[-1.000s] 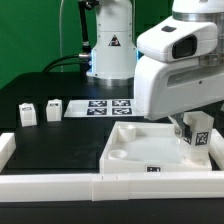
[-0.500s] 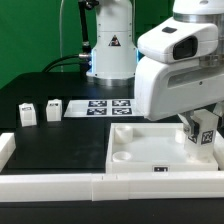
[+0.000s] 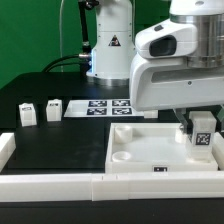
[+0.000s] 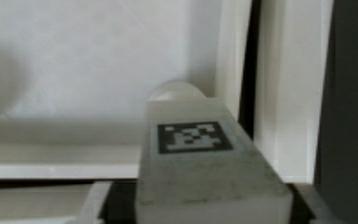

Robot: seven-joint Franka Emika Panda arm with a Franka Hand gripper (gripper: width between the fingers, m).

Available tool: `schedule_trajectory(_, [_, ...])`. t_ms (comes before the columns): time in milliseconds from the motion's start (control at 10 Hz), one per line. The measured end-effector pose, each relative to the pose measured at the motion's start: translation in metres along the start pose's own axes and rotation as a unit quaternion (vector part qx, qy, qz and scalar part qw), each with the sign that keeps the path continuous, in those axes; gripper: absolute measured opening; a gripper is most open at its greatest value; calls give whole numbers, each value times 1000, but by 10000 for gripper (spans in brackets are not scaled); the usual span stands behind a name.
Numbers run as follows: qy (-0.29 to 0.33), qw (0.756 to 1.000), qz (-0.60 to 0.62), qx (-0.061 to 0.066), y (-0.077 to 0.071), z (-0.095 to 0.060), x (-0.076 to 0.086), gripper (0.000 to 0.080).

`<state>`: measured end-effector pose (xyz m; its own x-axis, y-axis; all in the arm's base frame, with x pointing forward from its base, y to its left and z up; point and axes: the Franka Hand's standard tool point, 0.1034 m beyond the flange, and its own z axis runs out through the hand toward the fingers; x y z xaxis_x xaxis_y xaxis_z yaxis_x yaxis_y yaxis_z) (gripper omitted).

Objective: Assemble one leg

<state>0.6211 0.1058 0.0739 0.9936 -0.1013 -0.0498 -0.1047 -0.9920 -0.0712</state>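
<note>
My gripper [image 3: 200, 124] is shut on the leg [image 3: 203, 134], a small white block with a black-and-white tag. It holds the leg upright at the right end of the large white tray panel [image 3: 140, 150], near the panel's right rim. In the wrist view the leg [image 4: 197, 140] fills the middle between the jaws of my gripper [image 4: 197, 205], with the panel's flat floor [image 4: 87, 90] and its rim [image 4: 291, 90] behind it. Whether the leg's lower end touches the panel is hidden.
Two more small white tagged blocks [image 3: 27, 113] [image 3: 53, 108] stand at the exterior view's left. The marker board [image 3: 105, 106] lies at the back. A white fence [image 3: 50, 185] runs along the front edge and up the left side. The robot base [image 3: 108, 50] stands behind.
My gripper has closed on the leg. The tray panel has shifted right and now sits square to the front fence.
</note>
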Motion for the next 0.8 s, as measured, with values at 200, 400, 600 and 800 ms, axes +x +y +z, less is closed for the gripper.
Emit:
schedule_trajectory(200, [14,993,114,6,-3,0,2,295])
schedule_trajectory(400, [42,972,229,26,-11,1,5,295])
schedule_trajectory(600, [44,938,343,32,-13,2,4,295])
schedule_trajectory(800, [38,881,469,40,-13,2,5,295])
